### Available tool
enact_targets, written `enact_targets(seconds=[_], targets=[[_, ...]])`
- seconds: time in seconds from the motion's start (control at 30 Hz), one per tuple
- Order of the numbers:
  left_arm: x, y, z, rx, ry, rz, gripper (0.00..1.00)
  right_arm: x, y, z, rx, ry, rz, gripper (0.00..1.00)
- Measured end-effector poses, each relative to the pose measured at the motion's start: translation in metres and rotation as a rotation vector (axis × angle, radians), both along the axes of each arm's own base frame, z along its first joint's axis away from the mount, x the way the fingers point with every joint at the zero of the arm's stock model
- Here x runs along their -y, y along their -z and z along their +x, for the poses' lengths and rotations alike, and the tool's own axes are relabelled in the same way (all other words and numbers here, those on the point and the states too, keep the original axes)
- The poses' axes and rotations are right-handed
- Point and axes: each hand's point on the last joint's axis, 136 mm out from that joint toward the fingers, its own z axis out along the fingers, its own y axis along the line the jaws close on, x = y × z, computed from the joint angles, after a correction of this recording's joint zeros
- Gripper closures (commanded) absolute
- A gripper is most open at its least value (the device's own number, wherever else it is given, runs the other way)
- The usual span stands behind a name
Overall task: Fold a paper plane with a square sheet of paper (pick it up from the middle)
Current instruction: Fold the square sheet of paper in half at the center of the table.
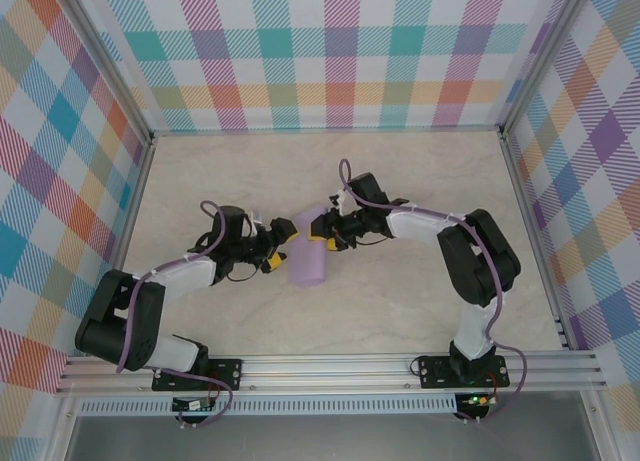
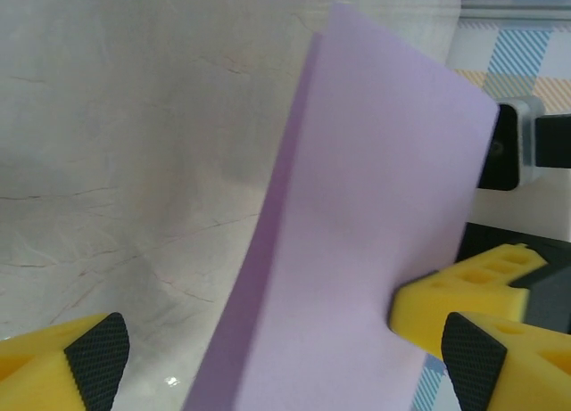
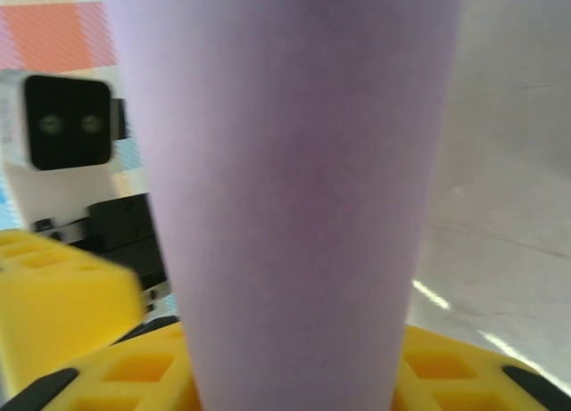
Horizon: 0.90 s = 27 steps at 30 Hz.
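Observation:
The square sheet of paper (image 1: pixel 307 251) is lavender and folded over into a long doubled strip. It stands up mid-table, between my two grippers. My left gripper (image 1: pixel 276 247) stands open at the strip's left edge. In the left wrist view the paper (image 2: pixel 357 250) leans between the wide-apart fingers (image 2: pixel 96 365) without being pinched. My right gripper (image 1: pixel 326 237) is at the strip's right edge. In the right wrist view the paper (image 3: pixel 285 188) rises from between its yellow fingers (image 3: pixel 134 375) and hides the tips, so its hold is unclear.
The marble-look tabletop (image 1: pixel 420 301) is walled by checked panels with metal rails, such as the left rail (image 1: pixel 135 196). The two grippers are close together, nearly touching across the paper. A yellow finger (image 2: pixel 468 282) of the other arm presses in at the paper's right edge.

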Motion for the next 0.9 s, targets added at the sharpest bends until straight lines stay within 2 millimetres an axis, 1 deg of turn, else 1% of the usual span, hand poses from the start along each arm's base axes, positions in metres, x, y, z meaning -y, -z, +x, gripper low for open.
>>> enact_targets(seconds=[0.1, 0.17, 0.23, 0.3, 0.43, 0.5, 0.6, 0.73, 0.9], targets=[[-0.001, 0.008, 0.0, -0.012, 0.001, 0.018, 0.16, 0.01, 0.021, -0.002, -0.009, 0.002, -0.087, 0.56], [-0.001, 0.013, 0.0, -0.015, 0.003, 0.03, 0.19, 0.015, 0.031, -0.003, -0.014, 0.002, -0.133, 0.55], [-0.001, 0.017, 0.0, -0.02, 0.006, 0.039, 0.23, 0.02, 0.04, -0.003, -0.013, 0.005, -0.179, 0.49], [0.0, 0.02, -0.001, -0.021, 0.012, 0.048, 0.27, 0.026, 0.047, -0.002, -0.01, 0.012, -0.22, 0.45], [0.007, 0.026, -0.004, -0.028, 0.035, 0.06, 0.35, 0.037, 0.056, -0.001, 0.008, 0.022, -0.3, 0.35], [0.011, 0.026, -0.005, -0.03, 0.048, 0.062, 0.38, 0.043, 0.059, 0.0, 0.019, 0.025, -0.338, 0.31], [0.02, 0.025, -0.006, -0.023, 0.071, 0.062, 0.4, 0.047, 0.058, 0.002, 0.039, 0.025, -0.369, 0.25], [0.031, 0.023, -0.007, -0.015, 0.098, 0.064, 0.43, 0.056, 0.056, 0.001, 0.054, 0.038, -0.427, 0.25], [0.04, 0.027, -0.008, -0.005, 0.112, 0.077, 0.44, 0.071, 0.048, 0.0, 0.078, 0.077, -0.486, 0.28]])
